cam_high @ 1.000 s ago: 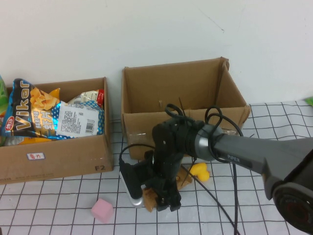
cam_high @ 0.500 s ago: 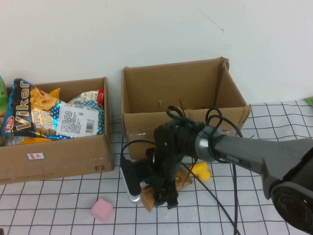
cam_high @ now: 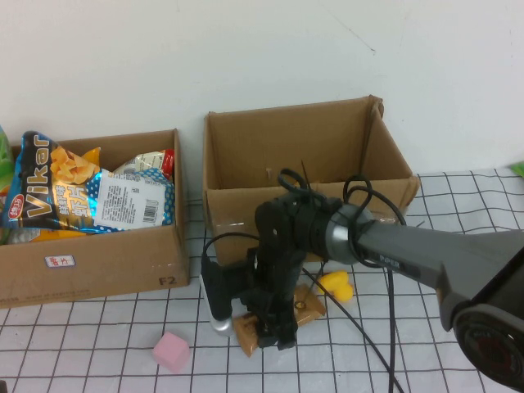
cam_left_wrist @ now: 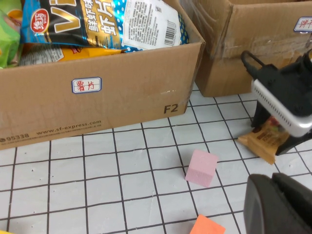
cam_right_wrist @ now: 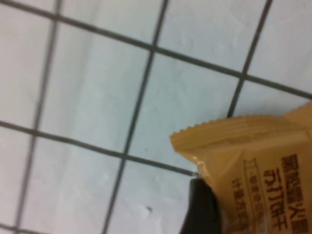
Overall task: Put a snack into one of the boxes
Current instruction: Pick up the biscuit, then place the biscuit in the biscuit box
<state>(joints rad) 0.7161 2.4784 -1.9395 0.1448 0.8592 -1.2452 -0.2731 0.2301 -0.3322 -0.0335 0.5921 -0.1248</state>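
Observation:
The larger cardboard box (cam_high: 246,214) stands open at mid-table, taped, with a white label in the left wrist view (cam_left_wrist: 302,23). The smaller box (cam_high: 98,262) at the left holds chip bags (cam_high: 57,192); it also shows in the left wrist view (cam_left_wrist: 122,97). My right gripper (cam_high: 274,329) is closing on a tan snack packet (cam_high: 246,337) just above the table in front of the larger box. The packet fills the lower right corner of the right wrist view (cam_right_wrist: 263,165) beside one dark finger (cam_right_wrist: 202,209). My left gripper (cam_left_wrist: 280,204) is shut and empty, high near the front, out of the high view.
A pink cube (cam_high: 171,351) lies in front of the smaller box and also shows in the left wrist view (cam_left_wrist: 201,167). A yellow toy (cam_high: 336,286) lies right of the packet. An orange block (cam_left_wrist: 207,226) lies at the bottom of the left wrist view. Cables trail from the right arm.
My right gripper has shifted slightly and is closing on the snack packet. More of the packet now shows under the gripper. Nothing else has moved.

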